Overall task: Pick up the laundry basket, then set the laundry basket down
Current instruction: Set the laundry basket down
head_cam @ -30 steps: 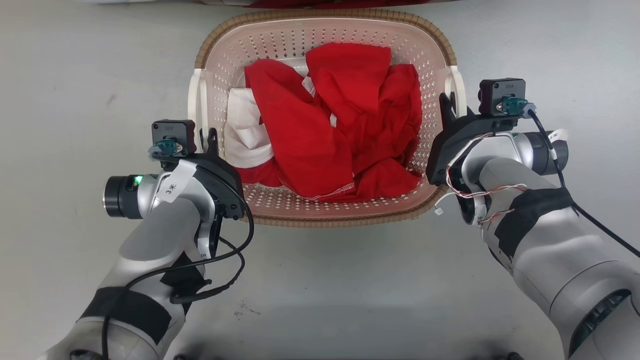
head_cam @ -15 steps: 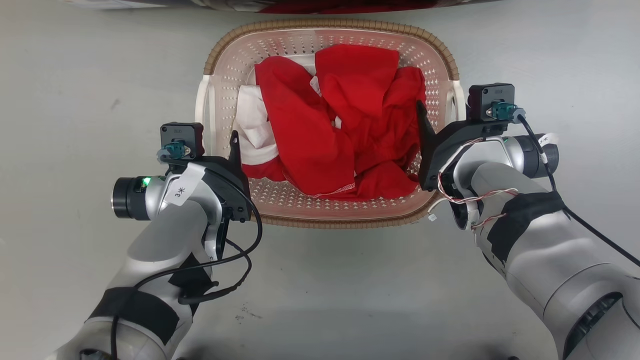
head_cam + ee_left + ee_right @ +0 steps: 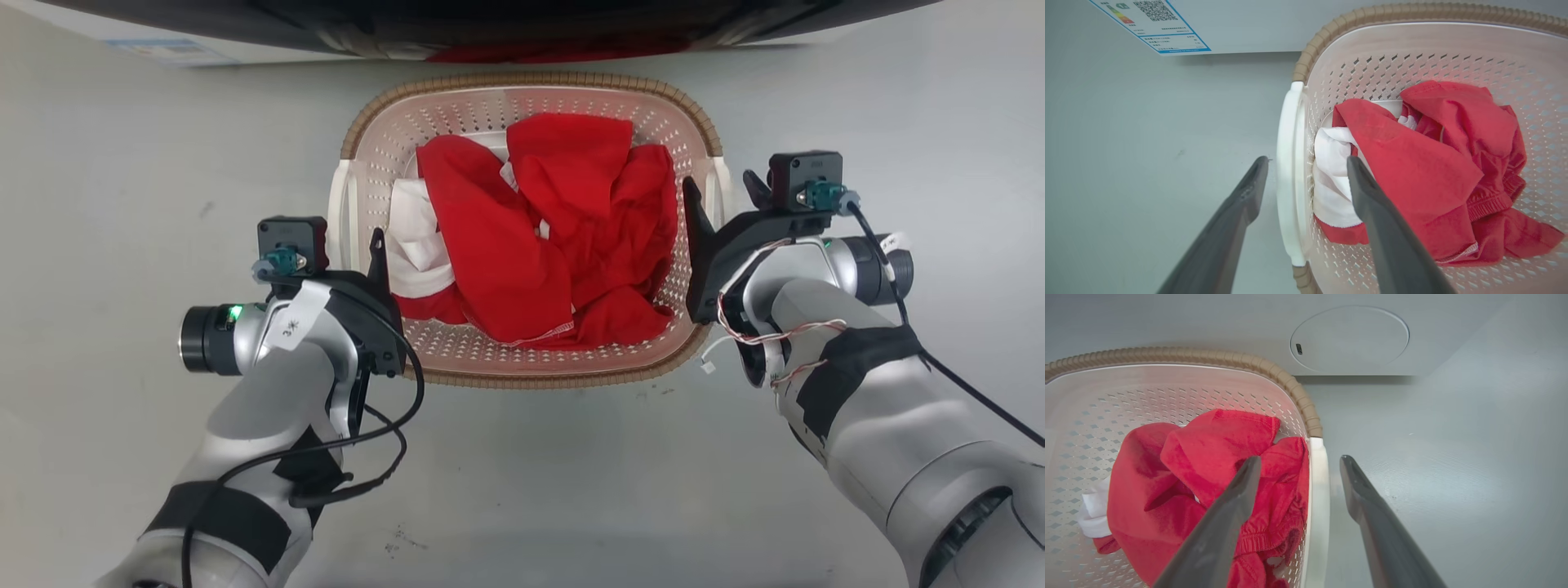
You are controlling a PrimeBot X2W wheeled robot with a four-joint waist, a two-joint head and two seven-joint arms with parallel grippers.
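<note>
**Desk:** What has changed since 1 second ago?

**Me:** The whole head picture has slid, so my head camera moved, not the things. More of the white machine (image 3: 1257,24) shows along the top now. Also, on each side 1 finger reaches further in over the clothes than it did then.

**Desk:** Where is the laundry basket?

**Me:** The laundry basket (image 3: 531,378) is in the middle, just in front of the machine and between my 2 arms. I think it sits on the grey floor (image 3: 122,204), but from above I cannot be sure. Red cloth (image 3: 531,237) and some white cloth (image 3: 412,237) lie inside it.

**Desk:** How are your arms?

**Me:** My left forearm (image 3: 269,408) comes up from the lower left and my right forearm (image 3: 898,408) from the lower right. Both wrists bend in toward the basket's short sides.

**Desk:** And the grippers?

**Me:** The left gripper (image 3: 1308,158) is spread wide over the left handle (image 3: 1289,175). 1 finger is outside, above the floor, and 1 is inside by the white cloth. I see a gap on both sides of the handle. The right gripper (image 3: 718,178) is spread the same way over the right handle (image 3: 1318,506), with 1 finger over the red cloth and 1 outside.
</note>
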